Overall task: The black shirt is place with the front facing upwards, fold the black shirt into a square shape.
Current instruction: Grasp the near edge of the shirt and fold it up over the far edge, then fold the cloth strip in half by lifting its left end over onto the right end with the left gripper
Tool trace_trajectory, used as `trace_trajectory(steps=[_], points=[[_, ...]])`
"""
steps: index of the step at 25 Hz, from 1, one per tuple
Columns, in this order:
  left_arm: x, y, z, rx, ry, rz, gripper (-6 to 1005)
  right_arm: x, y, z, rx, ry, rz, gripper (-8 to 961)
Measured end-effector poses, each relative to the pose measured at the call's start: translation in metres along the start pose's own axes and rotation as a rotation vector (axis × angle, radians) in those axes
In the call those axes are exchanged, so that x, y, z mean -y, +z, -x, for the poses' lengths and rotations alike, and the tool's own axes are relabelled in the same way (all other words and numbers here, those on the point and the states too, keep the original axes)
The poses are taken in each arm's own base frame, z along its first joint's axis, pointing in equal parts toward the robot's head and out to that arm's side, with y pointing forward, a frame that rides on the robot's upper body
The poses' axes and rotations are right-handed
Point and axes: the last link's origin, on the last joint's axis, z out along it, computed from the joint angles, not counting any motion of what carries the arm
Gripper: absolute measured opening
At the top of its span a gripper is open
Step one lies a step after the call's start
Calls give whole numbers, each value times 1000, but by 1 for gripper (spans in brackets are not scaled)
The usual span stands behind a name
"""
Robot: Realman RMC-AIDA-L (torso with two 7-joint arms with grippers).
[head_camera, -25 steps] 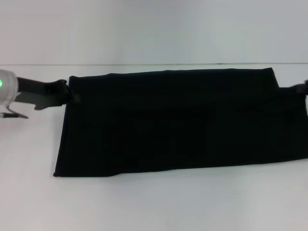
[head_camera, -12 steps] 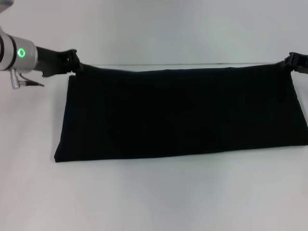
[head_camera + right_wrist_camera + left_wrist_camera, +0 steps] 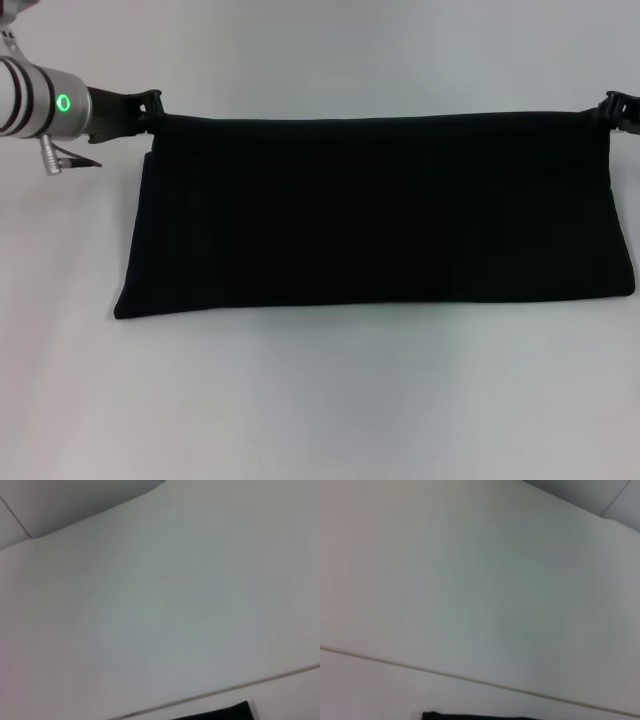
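I have the left gripper (image 3: 155, 106) pinched shut on one top corner of the black shirt (image 3: 380, 215), and the right gripper (image 3: 612, 110) clamps the other. The shirt hangs stretched between them, its lower edge resting on the white table (image 3: 320, 400).

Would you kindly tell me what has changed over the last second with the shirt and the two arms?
Both end effectors, left and right, have risen while gripping the far corners of the large plain black cloth shirt, pulling its far edge up taut between them. Its near edge remains on the white table.
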Motion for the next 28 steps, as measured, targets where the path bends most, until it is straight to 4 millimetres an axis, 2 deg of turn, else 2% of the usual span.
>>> trace_trajectory(steps=[14, 16, 22, 28], points=[[-5, 2, -5, -30, 40, -6, 27, -11, 4, 7, 20, -57, -8, 111], [-5, 2, -7, -43, 68, -12, 57, -11, 4, 8, 26, -64, -13, 111], [-4, 2, -14, -94, 59, -26, 148, 1, 1, 20, 58, -96, -56, 176], [3, -10, -20, -117, -25, 13, 254, 15, -14, 45, 82, -101, -67, 317]])
